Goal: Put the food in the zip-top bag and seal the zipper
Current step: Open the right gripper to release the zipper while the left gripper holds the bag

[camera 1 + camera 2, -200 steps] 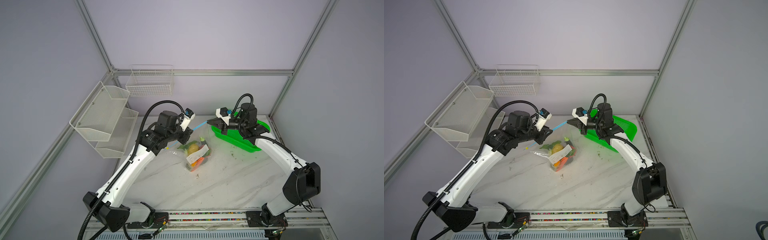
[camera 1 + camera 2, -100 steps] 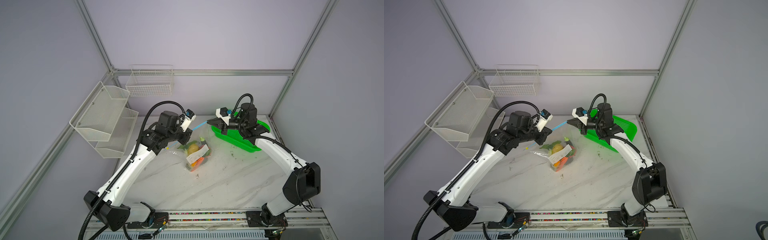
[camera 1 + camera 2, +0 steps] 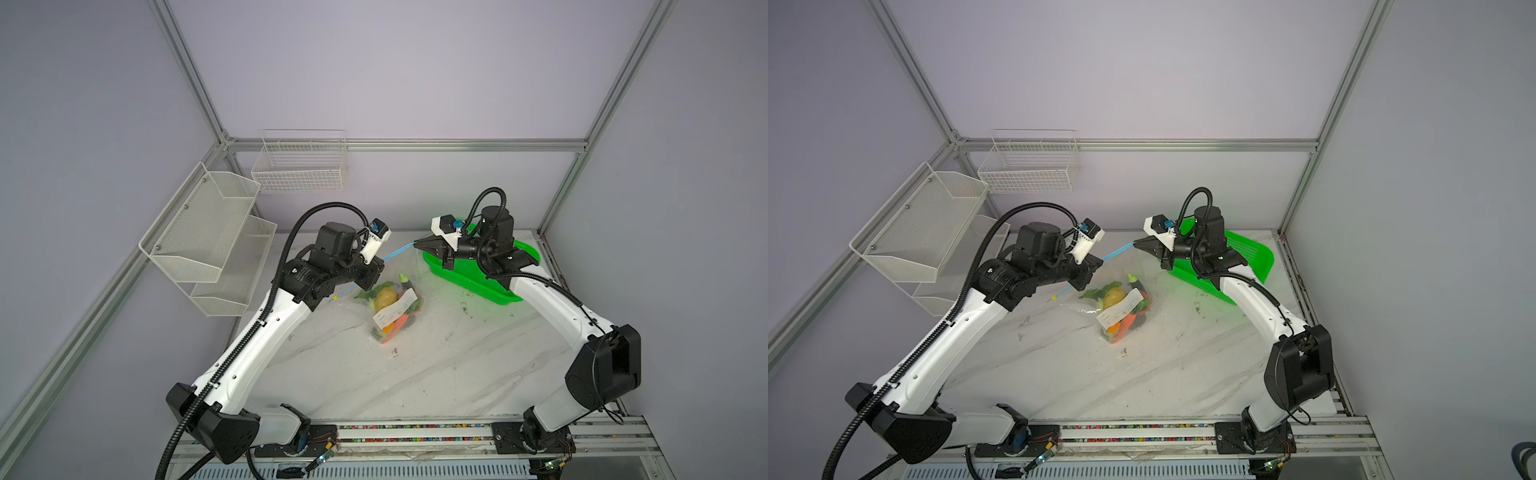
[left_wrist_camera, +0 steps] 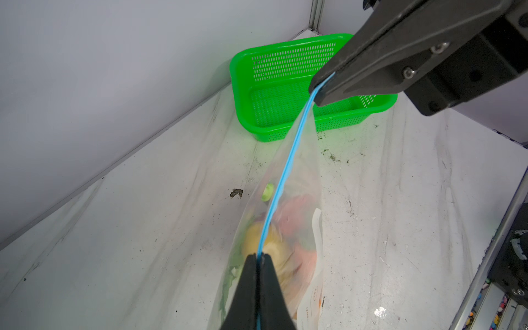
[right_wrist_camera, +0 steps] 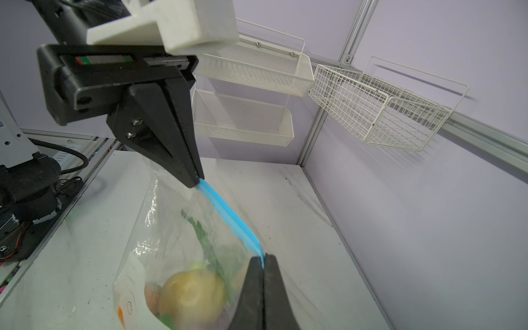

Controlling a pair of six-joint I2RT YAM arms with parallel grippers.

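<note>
The clear zip-top bag (image 3: 395,309) hangs over the table with the food, a yellow fruit (image 5: 191,294), orange and green pieces, inside it. Its blue zipper (image 3: 399,251) runs taut between my two grippers. My left gripper (image 4: 259,255) is shut on the zipper partway along, above the food. My right gripper (image 5: 263,257) is shut on the zipper's far end, near the green basket. Beyond the left gripper (image 3: 1098,264), the strip continues down to the yellow slider (image 3: 1054,298). In both wrist views the stretch of zipper (image 4: 288,160) between the grippers looks like one closed line.
A green perforated basket (image 3: 471,282) stands at the back right, under the right arm. White mesh shelves (image 3: 208,237) hang on the left wall and a wire basket (image 3: 299,166) on the back wall. The bag's white label (image 3: 1119,309) faces up.
My left gripper's jaws have closed onto the blue zipper strip. The right arm and the bag have stayed where they were.
</note>
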